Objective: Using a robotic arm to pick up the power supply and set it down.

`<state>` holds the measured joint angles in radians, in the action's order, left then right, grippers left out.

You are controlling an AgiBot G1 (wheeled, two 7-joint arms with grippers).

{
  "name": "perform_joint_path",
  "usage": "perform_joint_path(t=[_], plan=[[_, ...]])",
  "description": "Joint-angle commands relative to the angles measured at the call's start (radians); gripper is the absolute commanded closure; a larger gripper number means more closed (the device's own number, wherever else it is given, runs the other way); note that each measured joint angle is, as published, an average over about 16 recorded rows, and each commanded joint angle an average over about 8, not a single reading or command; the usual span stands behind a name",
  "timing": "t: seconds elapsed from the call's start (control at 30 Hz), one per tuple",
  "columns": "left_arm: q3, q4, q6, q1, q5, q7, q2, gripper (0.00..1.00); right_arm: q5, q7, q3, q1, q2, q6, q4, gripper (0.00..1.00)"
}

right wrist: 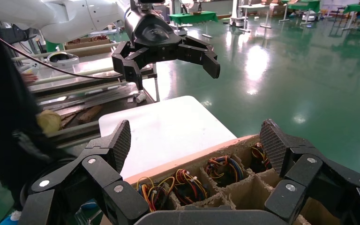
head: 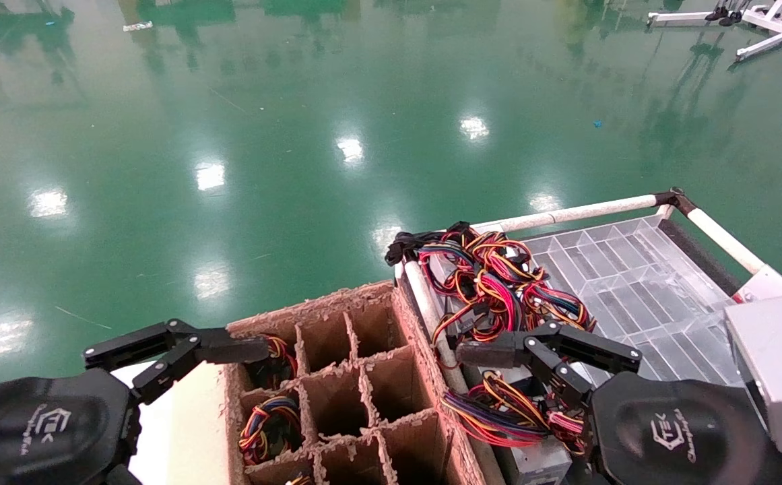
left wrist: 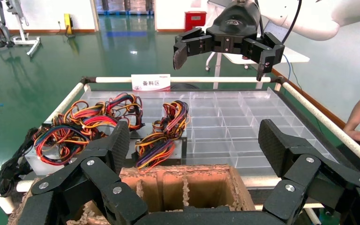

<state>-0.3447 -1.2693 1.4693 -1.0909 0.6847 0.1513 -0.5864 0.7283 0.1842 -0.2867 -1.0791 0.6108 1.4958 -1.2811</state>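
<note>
Power supply [head: 539, 465]: a grey metal box with a bundle of red, yellow, orange and black wires is seen on the clear tray, at the near end, just below the right gripper; it is not held.
Right gripper [head: 552, 353]: held above the wire bundles, fingers spread wide, nothing between them.
Left gripper [head: 175, 353]: held over the left edge of the cardboard box, fingers wide apart, empty.
Cardboard box [head: 364, 377]: divided into cells; wire bundles are seen in some cells.
Tray [head: 633, 269]: clear, with small compartments, framed by white pipes [head: 579, 212].
Floor [head: 296, 135]: glossy green, lamps are reflected.
White table [right wrist: 168, 126]: seen beside the box.
</note>
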Motion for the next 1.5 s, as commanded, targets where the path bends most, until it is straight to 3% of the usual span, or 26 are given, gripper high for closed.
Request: perform_joint_path(t=[0.03,0.17,0.23,0.3,0.33,1.27,1.3,1.5], plan=[[0.0,0.0,0.0,0.0,0.0,0.0,0.0,0.0,0.0,0.0,0.0,0.0,0.0,0.0,0.0,0.27],[0.0,0.0,0.0,0.0,0.0,0.0,0.0,0.0,0.0,0.0,0.0,0.0,0.0,0.0,0.0,0.14],[0.0,0.0,0.0,0.0,0.0,0.0,0.0,0.0,0.0,0.0,0.0,0.0,0.0,0.0,0.0,0.14],[0.0,0.0,0.0,0.0,0.0,0.0,0.0,0.0,0.0,0.0,0.0,0.0,0.0,0.0,0.0,0.02],[0.0,0.0,0.0,0.0,0.0,0.0,0.0,0.0,0.0,0.0,0.0,0.0,0.0,0.0,0.0,0.0],[0.0,0.0,0.0,0.0,0.0,0.0,0.0,0.0,0.0,0.0,0.0,0.0,0.0,0.0,0.0,0.0],[0.0,0.0,0.0,0.0,0.0,0.0,0.0,0.07,0.0,0.0,0.0,0.0,0.0,0.0,0.0,0.0],[0.0,0.0,0.0,0.0,0.0,0.0,0.0,0.82,0.0,0.0,0.0,0.0,0.0,0.0,0.0,0.0]])
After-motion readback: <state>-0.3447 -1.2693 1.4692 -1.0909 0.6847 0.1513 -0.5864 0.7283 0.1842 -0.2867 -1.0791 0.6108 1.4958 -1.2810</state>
